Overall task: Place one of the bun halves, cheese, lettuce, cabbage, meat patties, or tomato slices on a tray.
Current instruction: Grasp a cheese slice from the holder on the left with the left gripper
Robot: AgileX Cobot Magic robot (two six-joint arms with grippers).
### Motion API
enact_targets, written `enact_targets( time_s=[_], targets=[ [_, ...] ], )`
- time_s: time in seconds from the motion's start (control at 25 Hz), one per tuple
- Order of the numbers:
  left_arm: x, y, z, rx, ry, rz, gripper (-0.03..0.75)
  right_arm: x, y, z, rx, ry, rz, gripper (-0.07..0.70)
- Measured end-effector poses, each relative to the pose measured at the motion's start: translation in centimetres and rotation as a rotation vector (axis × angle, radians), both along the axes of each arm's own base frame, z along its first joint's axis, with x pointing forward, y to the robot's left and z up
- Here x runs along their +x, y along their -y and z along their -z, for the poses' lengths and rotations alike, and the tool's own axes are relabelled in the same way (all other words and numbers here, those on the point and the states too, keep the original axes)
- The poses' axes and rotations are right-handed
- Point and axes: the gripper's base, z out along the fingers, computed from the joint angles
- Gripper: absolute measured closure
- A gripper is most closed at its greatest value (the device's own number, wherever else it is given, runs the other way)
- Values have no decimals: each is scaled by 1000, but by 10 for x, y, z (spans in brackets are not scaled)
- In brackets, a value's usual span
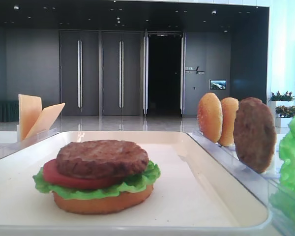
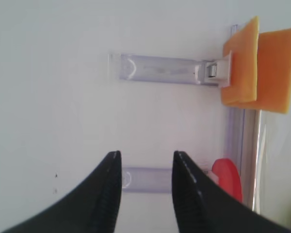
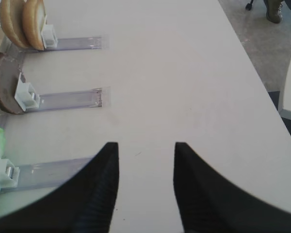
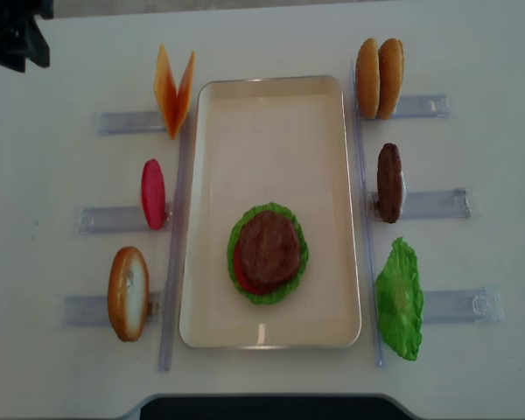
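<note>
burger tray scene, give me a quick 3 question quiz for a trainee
1. True or false: the meat patty is the top layer of the stack on the tray.
2. Which item stands in the rack between the cheese and the lone bun half on the left side? A) lettuce B) tomato slice C) a second patty
3. How many bun halves stand together in the far right rack?

Key
1. True: the stack reads bun, lettuce, tomato, patty from the bottom up.
2. B, the tomato slice.
3. Two, the bun pair.
</note>
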Motion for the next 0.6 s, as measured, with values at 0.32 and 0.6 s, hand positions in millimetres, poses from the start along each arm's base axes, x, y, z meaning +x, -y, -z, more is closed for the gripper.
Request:
enact_targets(
  time_s=[0.32,0.6],
  targets=[
    [55,-3,11,-7,-25,1,419,0,0,0,0,0,0,338],
    [78,-3,23,-23,-48,0,390,0,0,0,0,0,0,338]
  ],
)
